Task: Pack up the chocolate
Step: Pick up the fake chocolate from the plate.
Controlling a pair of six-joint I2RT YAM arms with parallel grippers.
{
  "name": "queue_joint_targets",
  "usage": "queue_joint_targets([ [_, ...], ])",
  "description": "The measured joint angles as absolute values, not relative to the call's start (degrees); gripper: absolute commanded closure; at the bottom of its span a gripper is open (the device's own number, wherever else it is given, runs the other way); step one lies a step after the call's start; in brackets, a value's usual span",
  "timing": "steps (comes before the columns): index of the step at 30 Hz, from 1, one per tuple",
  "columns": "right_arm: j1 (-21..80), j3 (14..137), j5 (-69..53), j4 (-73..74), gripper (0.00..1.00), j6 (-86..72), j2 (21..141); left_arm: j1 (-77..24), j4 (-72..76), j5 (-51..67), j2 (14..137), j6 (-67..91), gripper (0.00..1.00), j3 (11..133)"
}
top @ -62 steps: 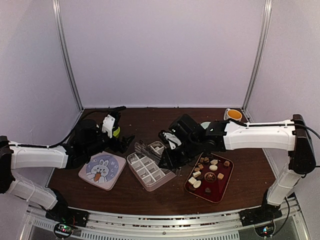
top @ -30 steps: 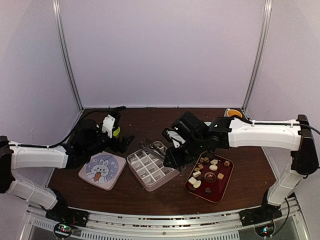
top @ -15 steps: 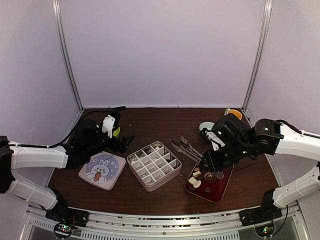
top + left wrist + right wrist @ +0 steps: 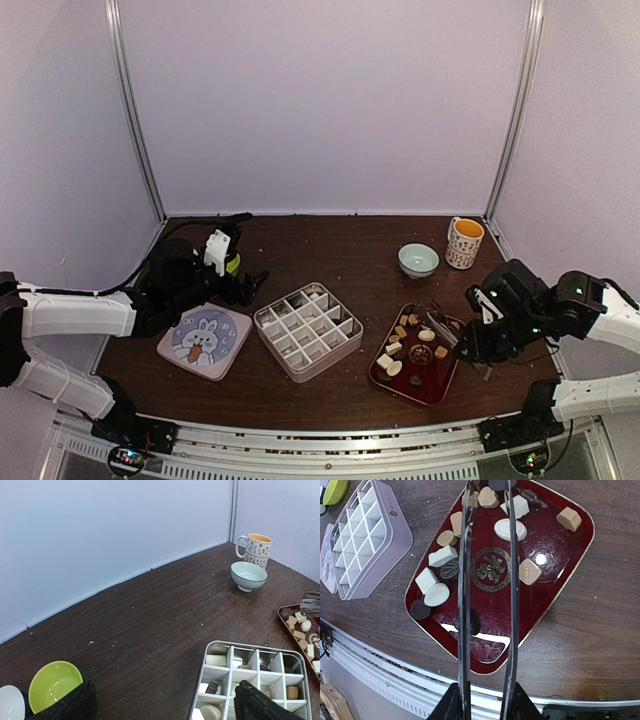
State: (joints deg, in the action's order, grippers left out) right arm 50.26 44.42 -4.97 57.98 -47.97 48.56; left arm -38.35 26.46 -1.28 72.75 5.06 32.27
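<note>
Over the red tray (image 4: 540, 595) at the right of the counter (image 4: 150, 610), the right hand (image 4: 485, 706) clasps the hinge end of a pair of metal tongs (image 4: 464, 580). Its fingers are closed on them, while the tongs' two arms stand well apart. The arms run the length of the tray toward its far end, and their tips pass out of the wrist view.

The chocolate (image 4: 510, 529) lies mostly loose on this tray in cream, tan and dark pieces. A few pieces already sit in compartments of the divided box (image 4: 250, 646) at the middle of the counter.

The left hand (image 4: 165, 700) hangs wide open and empty above the near corner of the box, with a green bowl (image 4: 52, 685) just beside it.

The step in hand looks like picking one piece with the tongs. To do it well, choose a piece that stands apart from its neighbours, such as the tan block near the tray's right rim. Bring the tips down so they straddle it squarely, not one tip riding on top. Squeeze only enough to hold, since rounded pieces are likely to squirt out sideways. Lift straight up clear of the rim before swinging across. Then set the piece into a vacant cell of the box rather than dropping it from height.
</note>
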Motion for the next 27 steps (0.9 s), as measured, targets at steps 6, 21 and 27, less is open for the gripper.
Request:
queue_joint_targets([
  [6,47.53,43.03,-6.00,60.07,0.70,-48.90,46.50,-38.35,26.46,-1.30,72.75,5.06,0.02,32.27],
  [21,45.06,40.05,-8.16,59.42,0.67,-49.15,46.02,-38.35,26.46,-1.28,72.75,5.06,0.02,32.27],
  [27,44.36,39.75,-9.13,57.71,0.67,-48.86,46.96,-38.35,26.44,-1.28,72.75,5.06,0.02,32.27],
])
